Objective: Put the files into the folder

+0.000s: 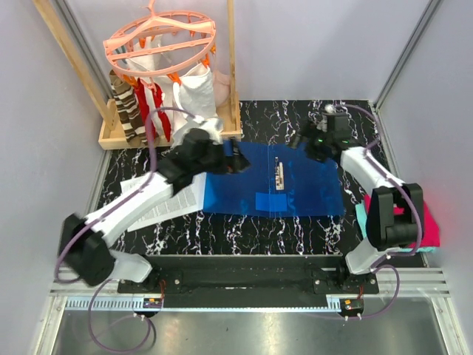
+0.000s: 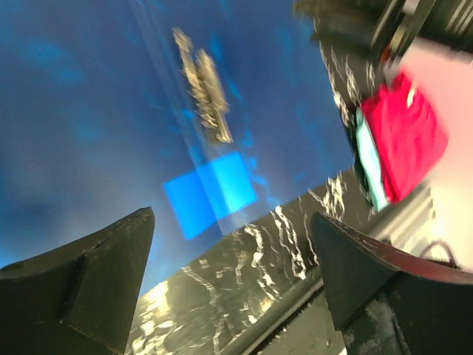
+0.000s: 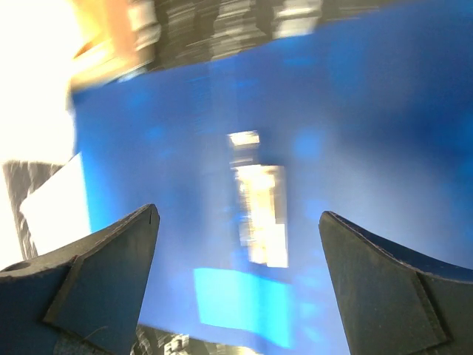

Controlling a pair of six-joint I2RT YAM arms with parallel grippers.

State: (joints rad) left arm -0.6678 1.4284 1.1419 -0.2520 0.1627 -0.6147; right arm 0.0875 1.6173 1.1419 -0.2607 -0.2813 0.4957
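Folder: the blue folder lay opened out flat on the black marbled table, in the middle of it, probably spread so that sheets could be slid onto an inner face.
Folder axis: opened, its long side ran left to right across the table; the metal clip lay along the middle fold, pointing from near to far.
Label patch: a lighter blue rectangle sat near the folder's near edge, just below the clip.
Files: the printed white sheets lay outside the folder, on the table at its left edge and partly under the left arm. I could not tell whether they touched or overlapped the folder's edge.
Files axis: the stack sat skewed to the table edge, its long side running roughly from near-left to far-right, one end towards the folder.
Left gripper: it hung over the folder's left half, jaws wide and nothing between the fingers; none of the sheets were in its grasp.
Right gripper: it was poised above the folder's far right part, jaws spread wide and empty, likely placed to steady or press that side.
Task standing: judged not yet done, as no sheet lay inside the folder.
Bystanders: a folded magenta cloth lay at the table's right edge, and a wooden rack with a pink hanger stood at the far left, both apart from the folder.
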